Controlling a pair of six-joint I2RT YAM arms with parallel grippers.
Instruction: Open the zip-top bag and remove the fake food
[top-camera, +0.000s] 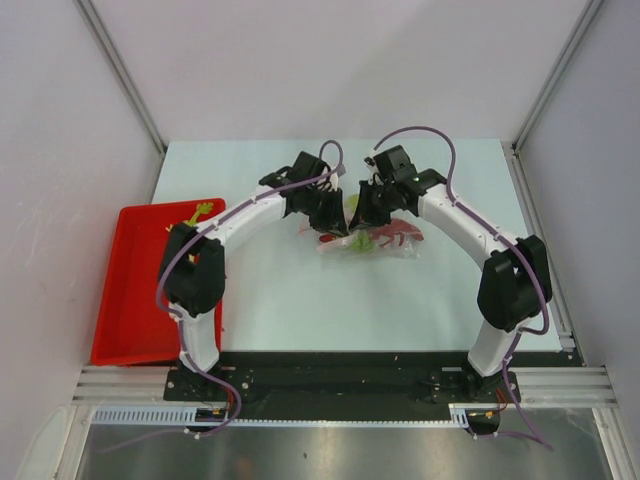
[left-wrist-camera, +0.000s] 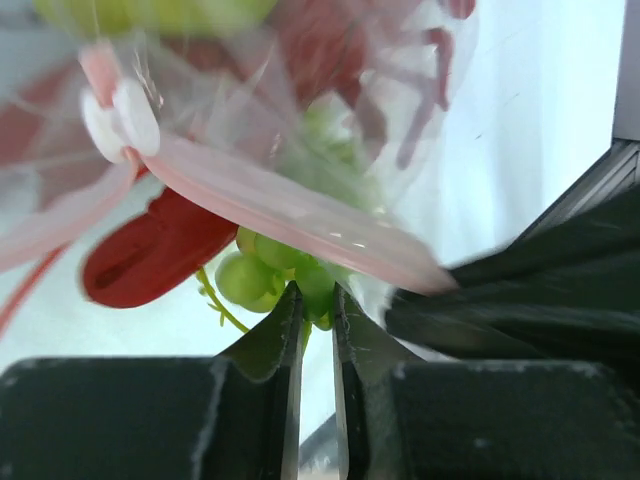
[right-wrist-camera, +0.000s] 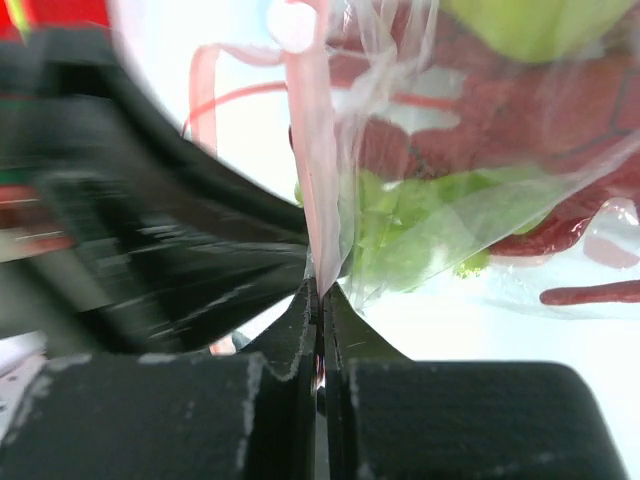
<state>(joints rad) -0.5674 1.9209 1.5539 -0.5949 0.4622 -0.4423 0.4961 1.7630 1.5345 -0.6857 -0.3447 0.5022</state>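
Note:
The zip-top bag lies mid-table with both grippers at its left end. In the left wrist view its pink zip strip runs across, with a white slider. The green grape bunch and a red lobster claw stick out below the strip. My left gripper is pinched on a grape of the bunch. My right gripper is shut on the zip strip. Grapes, lobster and yellow-green pear show through the plastic. The pale stalk vegetable lies in the red tray.
The red tray sits at the table's left edge, beside the left arm. White walls and metal rails close in the table at the back and both sides. In the top view the two grippers almost touch.

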